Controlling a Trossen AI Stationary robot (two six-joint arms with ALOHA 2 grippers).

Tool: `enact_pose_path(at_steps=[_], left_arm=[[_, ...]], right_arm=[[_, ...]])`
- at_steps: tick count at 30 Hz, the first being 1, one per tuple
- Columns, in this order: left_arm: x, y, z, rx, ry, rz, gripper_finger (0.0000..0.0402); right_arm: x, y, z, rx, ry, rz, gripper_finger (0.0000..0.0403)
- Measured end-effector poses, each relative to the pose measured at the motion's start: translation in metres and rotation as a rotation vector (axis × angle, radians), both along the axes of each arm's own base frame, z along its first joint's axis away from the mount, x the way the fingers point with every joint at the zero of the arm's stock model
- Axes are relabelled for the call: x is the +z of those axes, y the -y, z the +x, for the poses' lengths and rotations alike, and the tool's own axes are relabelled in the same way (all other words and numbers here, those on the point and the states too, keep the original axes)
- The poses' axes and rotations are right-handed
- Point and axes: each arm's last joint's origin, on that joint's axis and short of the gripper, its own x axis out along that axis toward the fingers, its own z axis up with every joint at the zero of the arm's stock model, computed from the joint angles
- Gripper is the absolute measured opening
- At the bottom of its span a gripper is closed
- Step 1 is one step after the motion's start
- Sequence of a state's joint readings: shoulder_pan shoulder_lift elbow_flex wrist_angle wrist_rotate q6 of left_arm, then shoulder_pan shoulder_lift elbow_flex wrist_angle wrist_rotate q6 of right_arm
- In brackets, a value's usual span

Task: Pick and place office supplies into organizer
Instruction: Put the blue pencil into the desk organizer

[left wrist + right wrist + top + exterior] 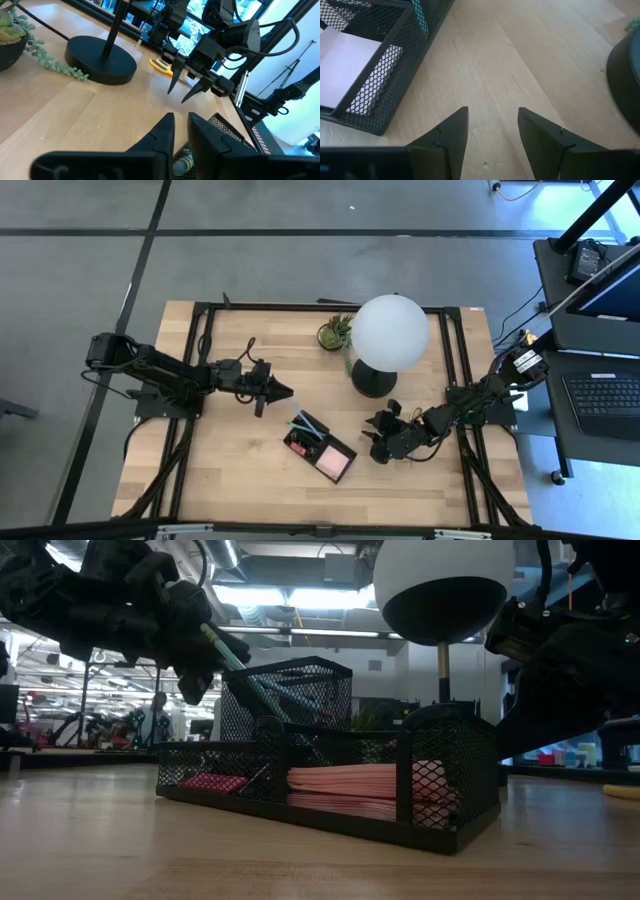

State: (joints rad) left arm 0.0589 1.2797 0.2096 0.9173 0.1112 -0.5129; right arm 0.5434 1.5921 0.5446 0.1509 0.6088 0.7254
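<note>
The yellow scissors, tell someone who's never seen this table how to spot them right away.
Start at the white globe lamp and drop to its round black base. Just beyond that base, on the bare wood toward the right arm's open claw, lie the yellow scissors. They are the only yellow thing there and lie outside the black mesh organizer.

Wooden table [230, 470] carries organizer [320, 448], lamp [390, 330], potted plant [335, 332], possibly scissors [161, 66].
</note>
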Motion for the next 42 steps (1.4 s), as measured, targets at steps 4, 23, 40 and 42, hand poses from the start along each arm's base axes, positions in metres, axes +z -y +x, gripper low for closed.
enact_pose_path(at_steps=[4,23,40,42], left_arm=[[0.000,0.000,0.000,0.000,0.000,0.002,0.0018],[0.018,0.002,0.013,-0.118,0.062,0.035,0.0002],[0.043,0.002,0.031,-0.184,-0.062,0.154,0.0002],[0.048,0.002,0.031,-0.186,-0.054,0.170,0.0002]], right_arm=[[0.000,0.000,0.000,0.000,0.000,0.000,0.0174],[0.000,0.000,0.000,0.000,0.001,0.000,0.0174],[0.000,0.000,0.000,0.000,-0.003,-0.001,0.0174],[0.000,0.000,0.000,0.000,-0.004,-0.002,0.0174]])
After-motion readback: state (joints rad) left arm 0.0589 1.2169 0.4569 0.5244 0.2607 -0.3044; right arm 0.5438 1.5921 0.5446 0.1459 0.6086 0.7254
